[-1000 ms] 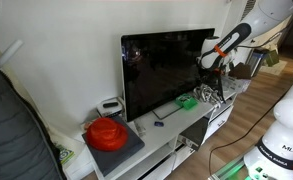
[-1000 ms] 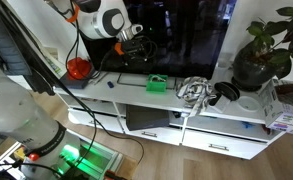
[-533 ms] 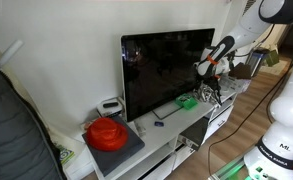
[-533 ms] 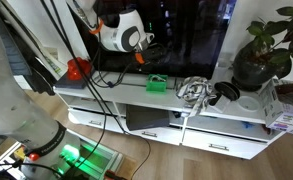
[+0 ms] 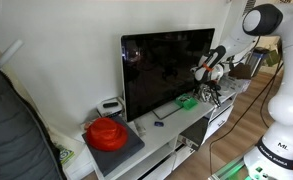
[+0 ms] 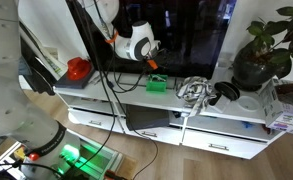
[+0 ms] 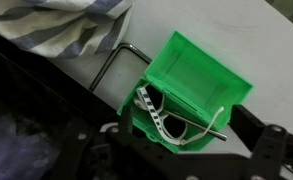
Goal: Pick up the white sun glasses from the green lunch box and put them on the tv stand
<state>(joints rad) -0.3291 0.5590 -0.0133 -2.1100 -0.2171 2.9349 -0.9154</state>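
I am hovering my claw [image 6: 153, 69] just above the green lunch box [image 6: 156, 84], and in the wrist view its dark fingers [image 7: 269, 146] are standing spread wide, one on each side of the box, pinching nothing. The box [image 7: 201, 70] is sitting open on the pale top of the tv stand [image 7: 251, 35], a small bright green rectangle with thin walls, tilted diagonally in this view. The white sun glasses [image 7: 161, 118] are lying inside it at its near end: a slim white frame running slantwise across the box, with a thin arm reaching towards the right corner; the lenses are dark. A bent black rod [image 7: 111, 60] is lying on the stand just beside the box's left edge, and a striped grey and white cloth [image 7: 56, 25] is bunched up beyond it at the top left. In an exterior view the box [image 5: 187, 102] is resting in front of the black TV [image 5: 166, 70], towards the right end of the long white stand [image 5: 171, 125], well apart from the red round object [image 5: 106, 132] on the far left.
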